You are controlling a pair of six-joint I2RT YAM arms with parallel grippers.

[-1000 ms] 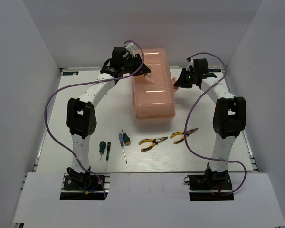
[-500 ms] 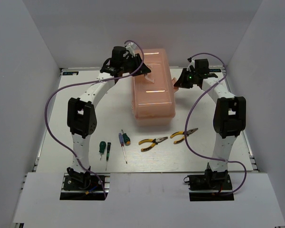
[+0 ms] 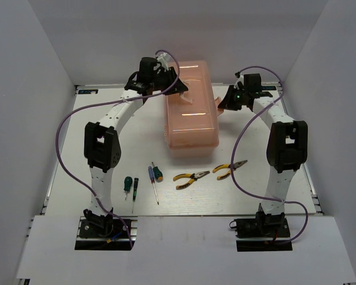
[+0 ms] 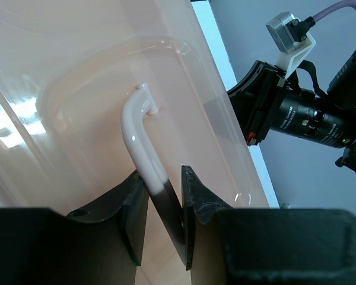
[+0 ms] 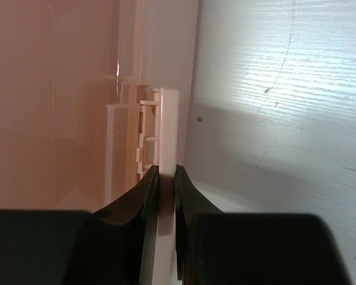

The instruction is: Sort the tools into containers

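The peach-pink toolbox [image 3: 191, 110] stands closed at the back middle of the table. My left gripper [image 3: 181, 90] is shut on its white lid handle [image 4: 143, 139]. My right gripper [image 3: 221, 105] is shut on the peach-pink latch [image 5: 166, 127] on the box's right side. Two yellow-handled pliers [image 3: 191, 177] [image 3: 229, 169] lie in front of the box. A blue screwdriver [image 3: 155, 178] and three green screwdrivers [image 3: 130, 187] lie to their left.
White walls enclose the table on three sides. The right wrist's camera [image 4: 296, 113] shows in the left wrist view beyond the box. Purple cables loop off both arms.
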